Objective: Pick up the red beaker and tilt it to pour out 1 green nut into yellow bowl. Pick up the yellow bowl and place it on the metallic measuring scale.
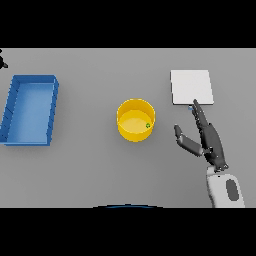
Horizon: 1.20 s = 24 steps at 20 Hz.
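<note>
The yellow bowl (135, 119) stands upright at the middle of the grey table. One green nut (148, 125) lies inside it near the right wall. The metallic measuring scale (191, 87) is a pale square plate at the back right. My right hand (210, 139) rests to the right of the bowl, open, fingers straight and pointing toward the scale's near edge, thumb spread toward the bowl. It holds nothing and does not touch the bowl. No red beaker shows in the view. My left hand just shows at the far left edge.
A blue rectangular bin (30, 109) sits at the left side of the table, holding nothing I can see. A small dark part of my left hand pokes in at the far left edge.
</note>
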Each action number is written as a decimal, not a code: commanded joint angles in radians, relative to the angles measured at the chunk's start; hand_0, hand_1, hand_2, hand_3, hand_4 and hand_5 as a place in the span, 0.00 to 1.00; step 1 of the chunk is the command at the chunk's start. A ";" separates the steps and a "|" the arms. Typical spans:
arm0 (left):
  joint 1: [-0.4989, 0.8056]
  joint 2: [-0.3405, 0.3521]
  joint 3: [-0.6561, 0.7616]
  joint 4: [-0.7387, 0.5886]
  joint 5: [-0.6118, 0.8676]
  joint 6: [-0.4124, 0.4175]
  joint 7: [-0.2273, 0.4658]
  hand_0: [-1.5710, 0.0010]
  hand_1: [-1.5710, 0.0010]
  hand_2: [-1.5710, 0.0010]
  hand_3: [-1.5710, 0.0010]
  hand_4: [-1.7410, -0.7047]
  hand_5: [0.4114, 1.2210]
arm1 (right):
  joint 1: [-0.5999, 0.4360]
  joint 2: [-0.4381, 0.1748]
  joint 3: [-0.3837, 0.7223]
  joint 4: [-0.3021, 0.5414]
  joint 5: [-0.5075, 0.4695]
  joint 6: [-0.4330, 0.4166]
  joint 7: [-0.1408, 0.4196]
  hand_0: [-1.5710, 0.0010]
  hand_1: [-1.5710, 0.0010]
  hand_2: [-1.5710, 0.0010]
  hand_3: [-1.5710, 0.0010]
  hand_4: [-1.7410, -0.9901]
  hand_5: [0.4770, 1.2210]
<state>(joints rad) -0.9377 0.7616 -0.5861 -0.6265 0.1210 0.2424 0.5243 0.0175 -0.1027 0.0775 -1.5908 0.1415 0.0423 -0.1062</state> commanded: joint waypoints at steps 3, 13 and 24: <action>0.088 0.043 -0.019 -0.149 0.033 0.053 0.050 0.00 0.00 0.00 0.13 0.00 1.00 | 0.010 0.001 0.008 -0.012 0.012 -0.006 -0.002 1.00 1.00 1.00 1.00 0.56 0.33; 0.233 0.124 -0.071 -0.398 0.162 0.094 0.060 0.00 0.03 0.10 0.46 0.59 0.45 | 0.000 0.006 0.011 -0.012 0.016 -0.012 0.010 1.00 1.00 1.00 1.00 0.55 0.34; 0.231 0.170 -0.102 -0.481 0.217 -0.073 0.086 0.90 0.91 0.92 0.95 0.93 0.30 | 0.019 0.002 0.018 -0.026 0.031 -0.019 0.001 1.00 1.00 1.00 1.00 0.58 0.32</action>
<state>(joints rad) -0.7064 0.9320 -0.6876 -1.1073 0.3381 0.1694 0.6097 0.0364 -0.1008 0.0957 -1.6164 0.1730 0.0234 -0.1049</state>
